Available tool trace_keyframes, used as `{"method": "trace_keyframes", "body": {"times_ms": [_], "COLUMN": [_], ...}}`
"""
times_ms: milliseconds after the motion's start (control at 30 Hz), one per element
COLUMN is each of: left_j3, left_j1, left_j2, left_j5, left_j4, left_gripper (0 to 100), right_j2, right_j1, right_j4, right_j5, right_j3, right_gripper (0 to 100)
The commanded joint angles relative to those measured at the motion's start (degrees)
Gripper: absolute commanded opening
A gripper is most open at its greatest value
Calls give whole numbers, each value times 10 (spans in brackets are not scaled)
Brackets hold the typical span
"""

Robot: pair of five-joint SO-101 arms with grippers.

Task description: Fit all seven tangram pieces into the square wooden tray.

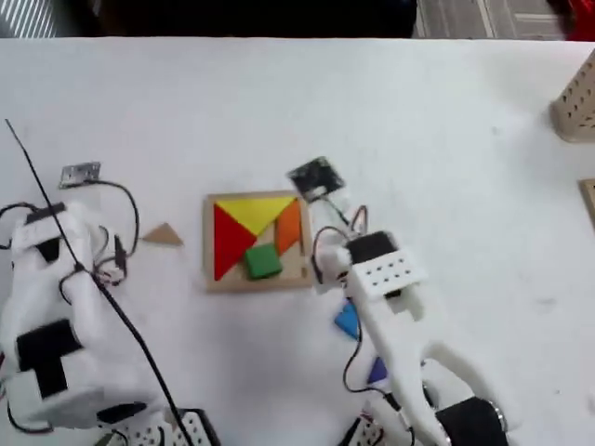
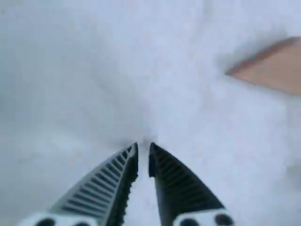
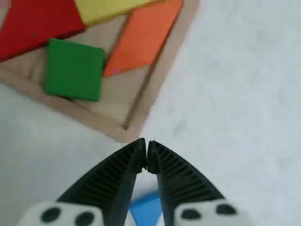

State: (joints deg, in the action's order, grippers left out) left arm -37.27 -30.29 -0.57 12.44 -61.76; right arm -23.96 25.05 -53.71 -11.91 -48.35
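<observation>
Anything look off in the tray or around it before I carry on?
The green square sits askew in the tray, its edges lined up with neither the rim nor the red piece, with bare wood around it. The tan triangle, blue piece and purple piece lie outside on the table.
</observation>
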Motion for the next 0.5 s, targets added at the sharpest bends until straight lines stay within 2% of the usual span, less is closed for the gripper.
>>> {"method": "trace_keyframes", "body": {"times_ms": [0,133,300,467], "left_j3": [69,68,68,68], "left_j1": [-8,-8,-7,-6], "left_j2": [-38,-33,-33,-33], "left_j5": [-14,-15,-47,-57], "left_j4": [-22,-13,-6,11], "left_gripper": [29,30,30,30], "right_j2": [-15,22,70,71], "right_j1": [84,129,120,119], "right_j4": [20,85,164,168], "right_j5": [22,25,23,23], "right_j3": [45,24,-22,-27], "right_gripper": [24,23,22,22]}}
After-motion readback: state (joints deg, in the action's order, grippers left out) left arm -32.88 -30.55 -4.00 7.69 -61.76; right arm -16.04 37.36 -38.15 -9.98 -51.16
